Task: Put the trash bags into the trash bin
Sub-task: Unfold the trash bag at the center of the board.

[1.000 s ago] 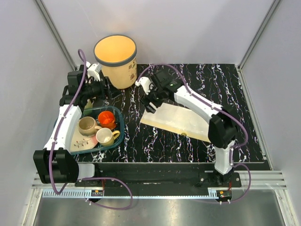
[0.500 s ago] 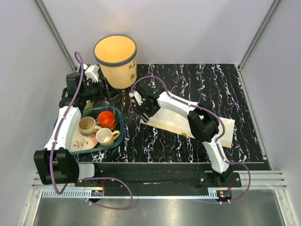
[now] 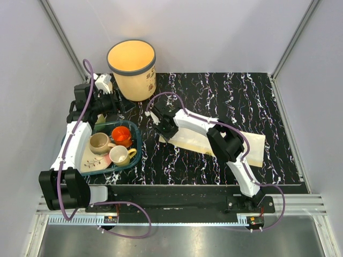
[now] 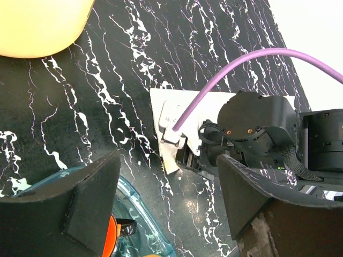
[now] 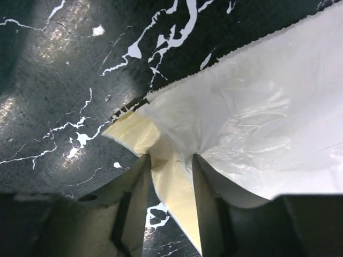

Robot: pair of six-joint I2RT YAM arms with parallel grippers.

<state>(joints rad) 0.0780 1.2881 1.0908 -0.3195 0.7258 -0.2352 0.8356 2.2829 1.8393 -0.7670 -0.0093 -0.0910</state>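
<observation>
The right end effector [image 5: 170, 206] is clenched on the left corner of the bag [image 5: 257, 118], with film bunched between its fingers. I'd guess it pinches the corner because the sheet lies flat on the desk [image 5: 59, 80] and offers nothing else to grip. One bag is visible, spread right of centre, well apart from the single bin [image 3: 131, 67] at the back left. The left end effector [image 4: 169, 171] is released, fingers wide, hovering between bin and tray [image 3: 138, 150], likely waiting to help. One tray, three cups [image 3: 122, 135].
</observation>
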